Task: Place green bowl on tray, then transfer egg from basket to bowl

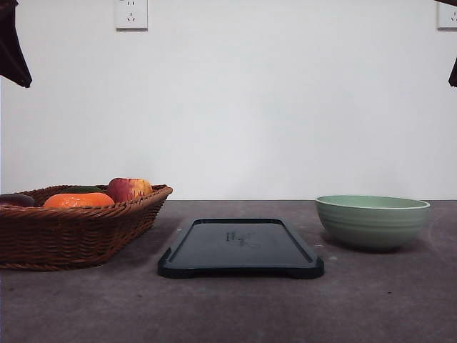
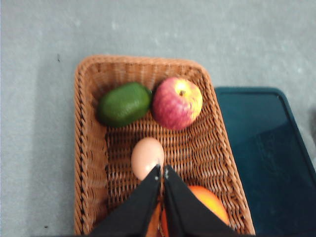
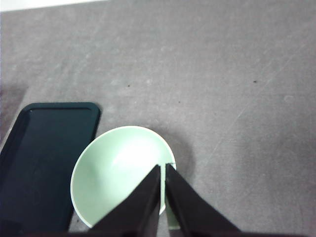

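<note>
The green bowl sits on the table just right of the empty tray. It looks stiff, glazed and fairly heavy, so the rim is the place to pinch. Right end effector hangs closed over it, fingers pressed together; left end effector likewise closed above the basket. The left wrist view reveals the egg, fragile and smooth, which the basket wall hides from the front
</note>
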